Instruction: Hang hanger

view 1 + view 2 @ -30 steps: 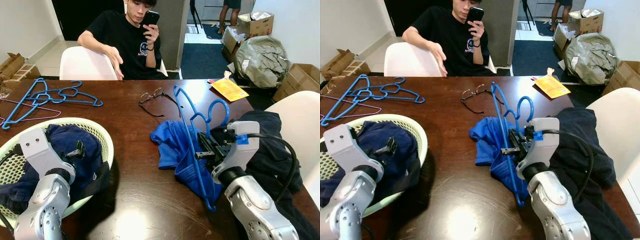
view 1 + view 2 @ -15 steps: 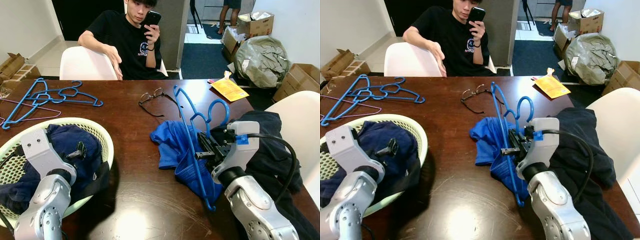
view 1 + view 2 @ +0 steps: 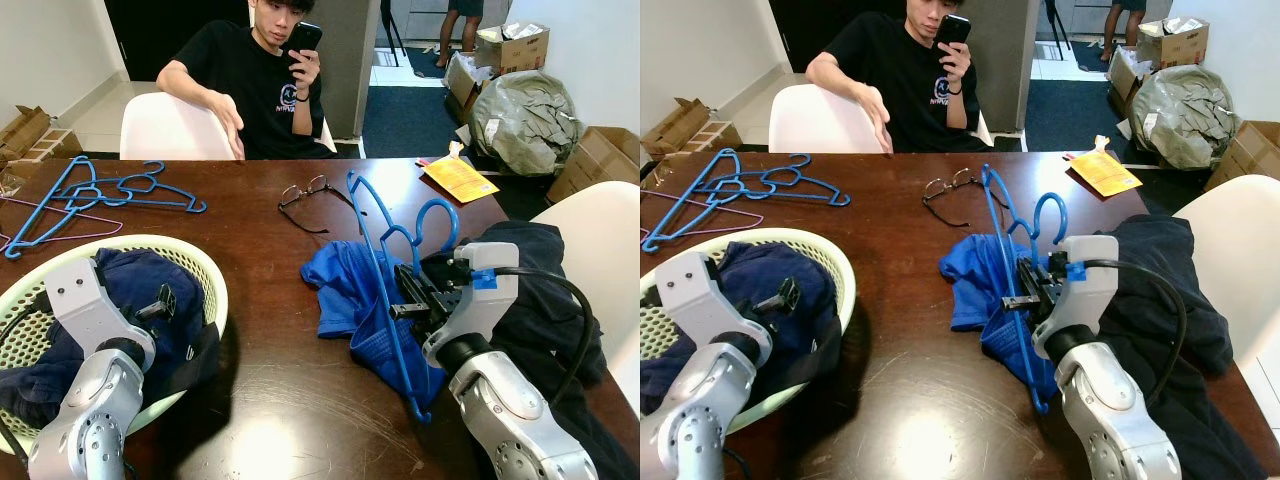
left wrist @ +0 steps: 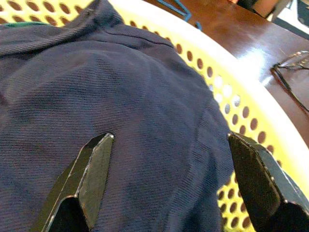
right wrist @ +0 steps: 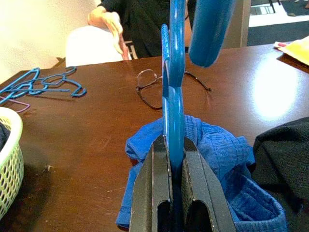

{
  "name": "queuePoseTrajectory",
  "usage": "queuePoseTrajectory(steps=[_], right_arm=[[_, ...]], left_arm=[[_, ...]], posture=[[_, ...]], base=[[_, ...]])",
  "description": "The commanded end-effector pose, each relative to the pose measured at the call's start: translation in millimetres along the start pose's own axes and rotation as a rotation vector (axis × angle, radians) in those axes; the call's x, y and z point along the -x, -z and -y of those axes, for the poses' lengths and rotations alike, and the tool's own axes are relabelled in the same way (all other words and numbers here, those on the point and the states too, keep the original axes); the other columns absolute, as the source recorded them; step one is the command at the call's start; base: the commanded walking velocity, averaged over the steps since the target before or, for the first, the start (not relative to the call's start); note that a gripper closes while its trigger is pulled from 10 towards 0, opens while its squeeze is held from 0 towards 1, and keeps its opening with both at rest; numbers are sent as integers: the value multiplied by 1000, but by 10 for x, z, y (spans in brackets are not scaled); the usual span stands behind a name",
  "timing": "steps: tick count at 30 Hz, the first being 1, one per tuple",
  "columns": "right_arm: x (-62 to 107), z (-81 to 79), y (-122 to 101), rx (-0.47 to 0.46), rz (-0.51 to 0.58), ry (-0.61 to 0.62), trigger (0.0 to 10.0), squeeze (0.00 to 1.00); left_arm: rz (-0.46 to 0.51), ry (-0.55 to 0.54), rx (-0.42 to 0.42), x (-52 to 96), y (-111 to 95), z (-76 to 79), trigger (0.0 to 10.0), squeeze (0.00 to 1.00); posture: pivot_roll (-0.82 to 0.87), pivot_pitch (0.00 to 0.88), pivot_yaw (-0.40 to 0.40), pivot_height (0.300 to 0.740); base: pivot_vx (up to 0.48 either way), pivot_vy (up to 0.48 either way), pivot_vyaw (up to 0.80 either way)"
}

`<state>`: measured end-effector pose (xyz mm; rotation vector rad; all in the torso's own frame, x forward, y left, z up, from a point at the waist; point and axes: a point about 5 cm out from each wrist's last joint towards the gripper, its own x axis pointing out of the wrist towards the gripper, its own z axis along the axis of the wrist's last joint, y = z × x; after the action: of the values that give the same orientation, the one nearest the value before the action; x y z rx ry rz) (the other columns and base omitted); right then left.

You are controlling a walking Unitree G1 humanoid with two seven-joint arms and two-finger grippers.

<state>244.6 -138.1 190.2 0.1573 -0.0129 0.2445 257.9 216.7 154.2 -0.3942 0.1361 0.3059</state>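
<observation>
My right gripper [image 3: 408, 291] is shut on a blue plastic hanger [image 3: 378, 262], held upright on edge over a crumpled blue garment [image 3: 345, 295] on the dark wooden table [image 3: 260, 250]. In the right wrist view the fingers [image 5: 154, 179] clamp the blue hanger [image 5: 173, 101] between them. My left gripper [image 4: 169, 169] is open just above dark navy clothing [image 4: 106, 96] in the pale green laundry basket [image 3: 205, 275] at the table's near left.
A pile of spare blue and pink hangers [image 3: 90, 192] lies at the far left. Eyeglasses [image 3: 312, 195] lie mid-table. A dark garment [image 3: 540, 290] sits at the right. A person [image 3: 255, 75] sits across holding a phone. White chairs stand behind and right.
</observation>
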Motion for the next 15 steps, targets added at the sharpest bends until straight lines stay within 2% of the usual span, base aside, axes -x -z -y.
queuePoseTrajectory(steps=[1,5,8,9,10,11,13,15], right_arm=[[17,-26,-10,-7,0,-13,10000,0],[17,-25,-10,-7,0,-13,10000,0],[16,-25,-8,-8,-1,-12,10000,0],[15,-25,-8,-9,-1,-12,10000,0],[15,-25,-8,-9,-1,-12,10000,0],[15,-26,-8,-9,-1,-12,10000,0],[15,-26,-8,-9,-1,-12,10000,0],[11,-29,-15,-8,2,-18,10000,0]], left_arm=[[-26,16,7,19,51,22,10000,0],[-27,16,2,21,51,24,10000,0],[-3,-1,-47,14,5,-12,10000,0],[24,-18,-116,3,-47,-52,10000,0],[24,-18,-116,3,-47,-52,10000,0],[45,-38,-158,-8,-93,-95,10000,0],[45,-38,-158,-8,-93,-95,10000,0],[72,-102,-194,-50,-191,-247,10000,0]], posture=[[40,99,12,740],[40,99,12,740],[41,100,13,740],[41,100,13,740],[41,100,13,740],[41,100,13,740],[41,100,13,740],[45,101,13,740]], base=[[0,0,0],[0,0,0],[0,0,0],[0,0,0],[0,0,0],[0,0,0],[0,0,0],[0,0,0]])
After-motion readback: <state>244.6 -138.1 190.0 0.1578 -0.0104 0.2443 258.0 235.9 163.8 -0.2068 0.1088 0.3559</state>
